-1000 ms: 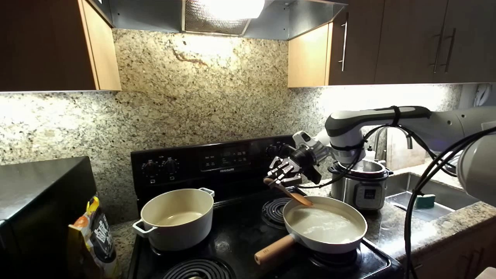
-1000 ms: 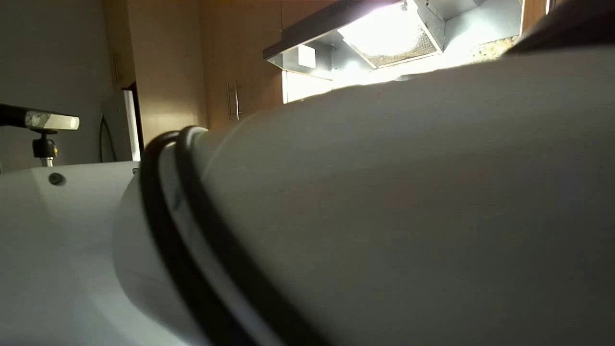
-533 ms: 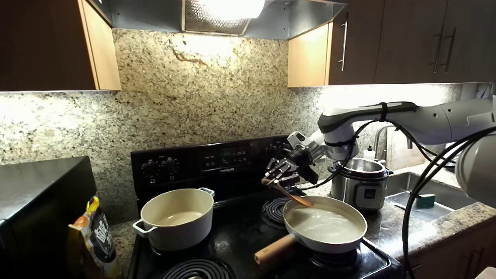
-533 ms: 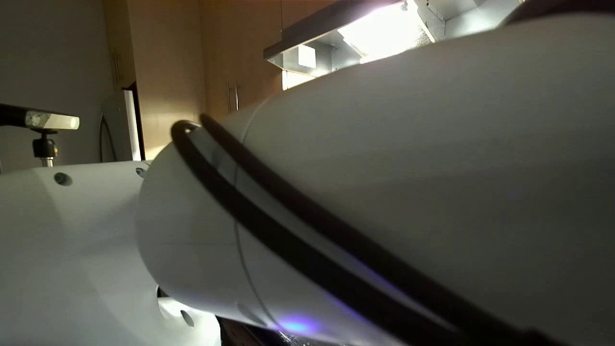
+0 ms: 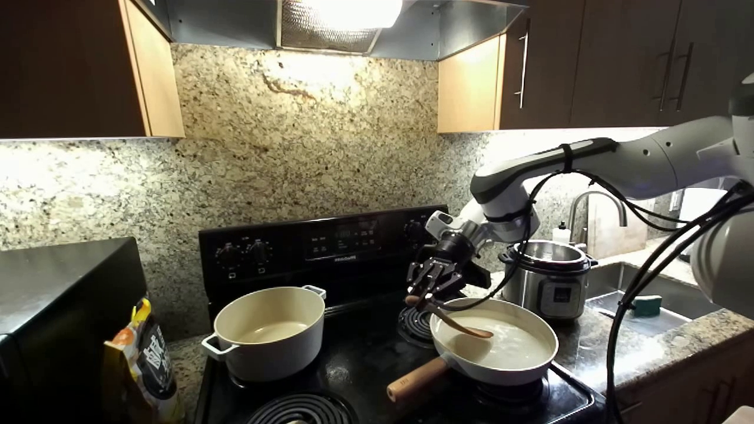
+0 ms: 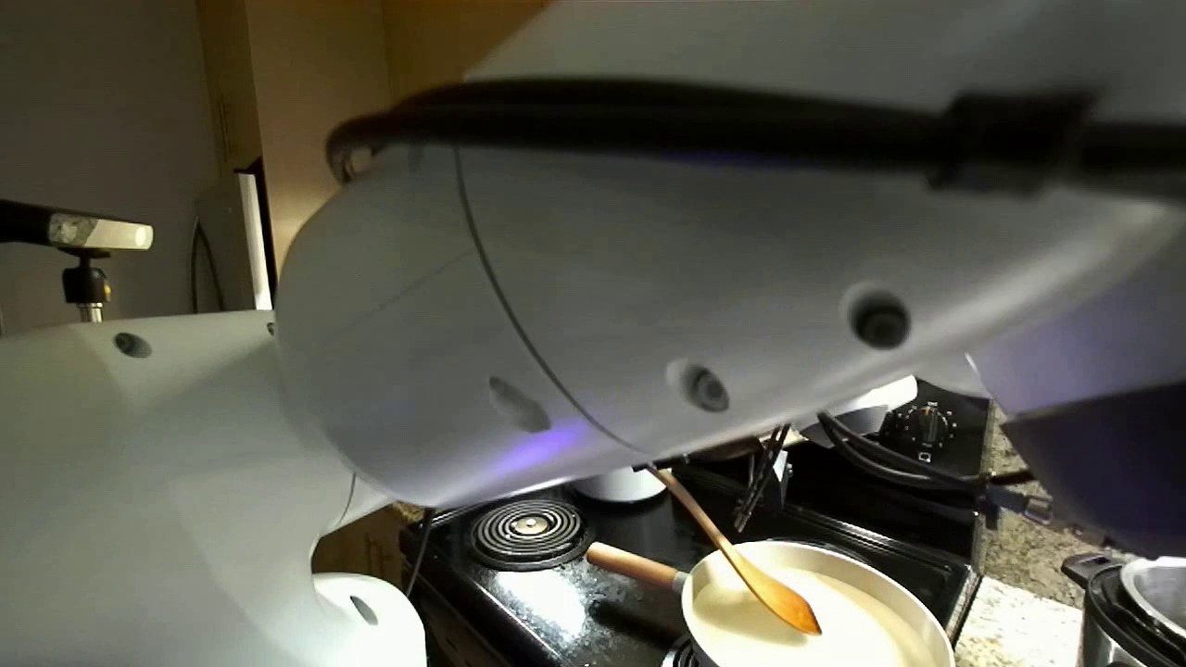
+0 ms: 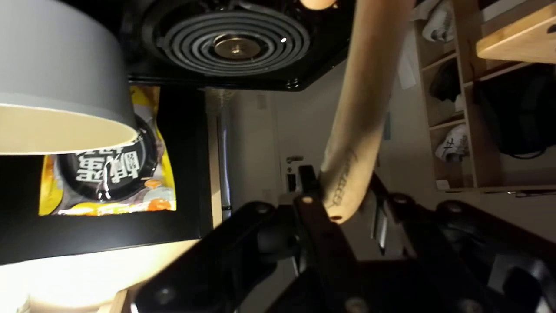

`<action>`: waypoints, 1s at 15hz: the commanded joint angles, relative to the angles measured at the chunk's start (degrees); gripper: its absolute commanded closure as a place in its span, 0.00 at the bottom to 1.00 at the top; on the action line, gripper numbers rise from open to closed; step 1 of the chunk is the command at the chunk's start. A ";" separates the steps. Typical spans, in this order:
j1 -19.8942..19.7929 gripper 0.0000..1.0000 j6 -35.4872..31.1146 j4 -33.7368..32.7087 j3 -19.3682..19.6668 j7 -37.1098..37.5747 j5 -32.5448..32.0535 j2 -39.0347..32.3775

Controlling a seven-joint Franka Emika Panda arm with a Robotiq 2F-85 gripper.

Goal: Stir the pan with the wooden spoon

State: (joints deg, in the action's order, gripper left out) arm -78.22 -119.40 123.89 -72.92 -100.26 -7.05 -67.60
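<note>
Wooden spoon (image 6: pixel 730 552) tight in closed claw (image 7: pixel 345 182); lower, farther over pan (image 5: pixel 500 377) than before

Arm (image 5: pixel 639 171) outstretched, bent; claw (image 5: pixel 422 298) tilted down, clamped.

Cookware: 1 pan (image 5: pixel 500 376), 1 deep pot (image 5: pixel 277 353), 1 steel cooker (image 5: pixel 526 290); utensils: 1 wooden spoon (image 6: pixel 744 565); fixtures: 1 faucet (image 5: pixel 622 217), 2 uncovered burners (image 6: pixel 530 534); packaging: 1 bag (image 5: pixel 150 360)
</note>
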 commanded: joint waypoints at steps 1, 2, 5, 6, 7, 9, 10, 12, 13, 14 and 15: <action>5.15 0.88 4.61 -1.29 2.92 3.82 4.66 8.47; 6.64 0.88 5.72 -1.86 4.08 4.98 5.62 10.02; 11.07 0.88 8.89 -3.33 8.18 7.85 8.28 15.20; 11.93 0.88 9.50 -3.08 9.41 8.74 9.27 17.30; 13.27 0.88 10.69 -3.34 10.94 9.47 10.24 19.17; 15.58 0.88 12.28 -2.73 14.06 10.63 12.20 23.51; 16.96 0.88 12.88 -2.28 15.70 11.06 13.16 25.83; 20.60 0.58 14.79 -2.05 19.57 11.82 14.94 30.04; 22.78 0.46 15.80 -2.09 21.84 12.30 15.73 32.06; 25.28 0.42 16.84 -2.14 24.37 12.66 16.41 34.05; 27.77 0.34 17.72 -2.18 26.89 12.55 17.20 35.73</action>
State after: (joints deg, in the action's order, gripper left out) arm -56.81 -104.22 120.35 -52.14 -88.75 6.64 -40.26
